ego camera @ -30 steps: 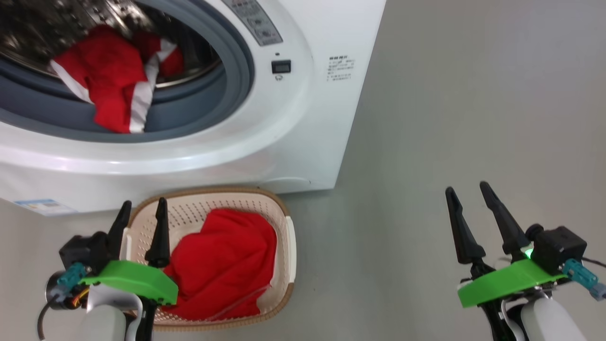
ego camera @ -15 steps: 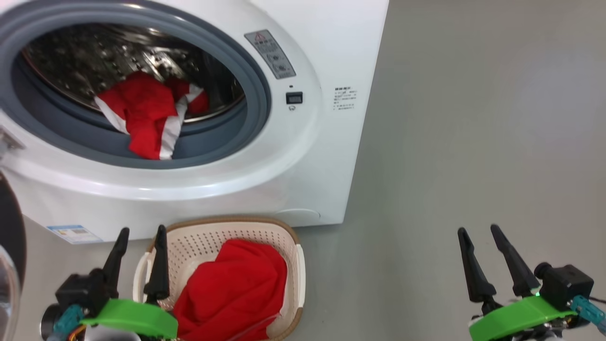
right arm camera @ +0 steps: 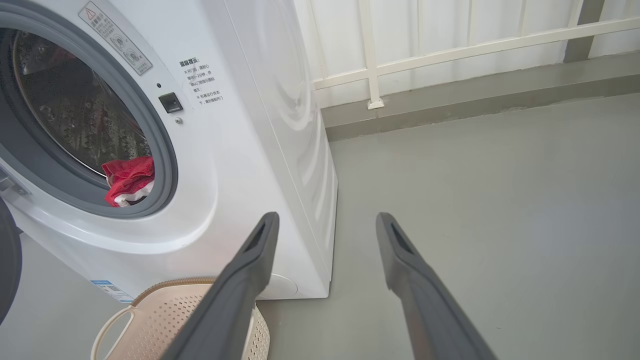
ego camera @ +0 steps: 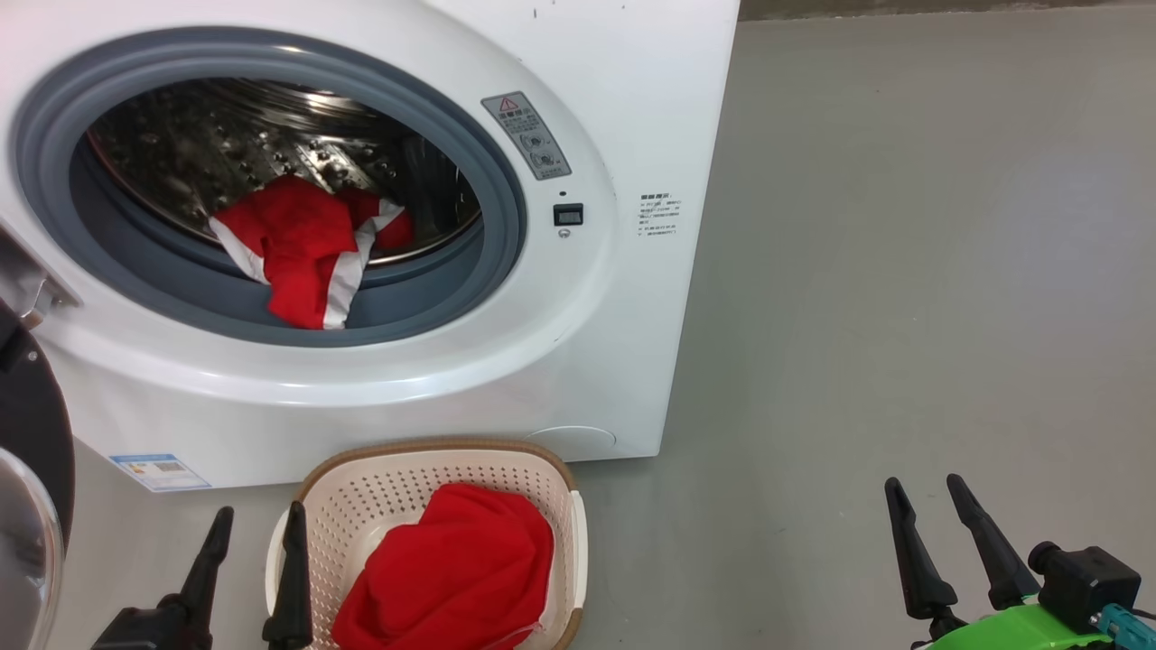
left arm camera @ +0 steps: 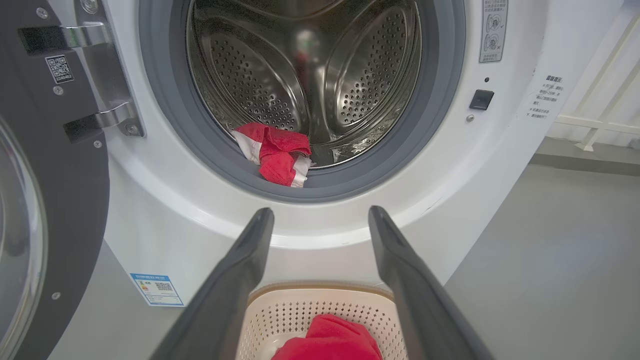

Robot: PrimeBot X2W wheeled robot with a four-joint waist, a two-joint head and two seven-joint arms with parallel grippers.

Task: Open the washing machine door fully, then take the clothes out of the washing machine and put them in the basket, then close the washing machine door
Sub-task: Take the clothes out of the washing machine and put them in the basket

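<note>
At the drum mouth, head view: red clothes [ego camera: 302, 248] with white stripes are lying in the drum [ego camera: 226, 153] and spilling over the grey gasket [ego camera: 433, 298] of the washing machine [ego camera: 578, 361]. One red piece [ego camera: 452, 569] is already sitting in the basket [ego camera: 433, 456] below.
Head view, grippers: the left gripper [ego camera: 258, 510] is hovering at the basket's left rim. The right gripper [ego camera: 923, 483] is waiting well apart over the floor [ego camera: 903, 271]. Both are standing spread and carrying nothing.
Head view, door: the washing machine door [ego camera: 32, 424] is hanging swung out at far left, clear of the opening.
Head view, step as judged: fetching the next piece from the drum.
Left wrist view, target: the clothes are showing above the spread fingers, slightly left of centre, with the basket directly beneath.
Left wrist view, doing it well: this arm is looking better placed. That means reaching over the gasket lip, closing on the thick draped fold and lifting clear of the rubber before lowering.
Right wrist view, target: the clothes are peeking out far left of this gripper's line, and its fingers are pointing at the machine's corner.
</note>
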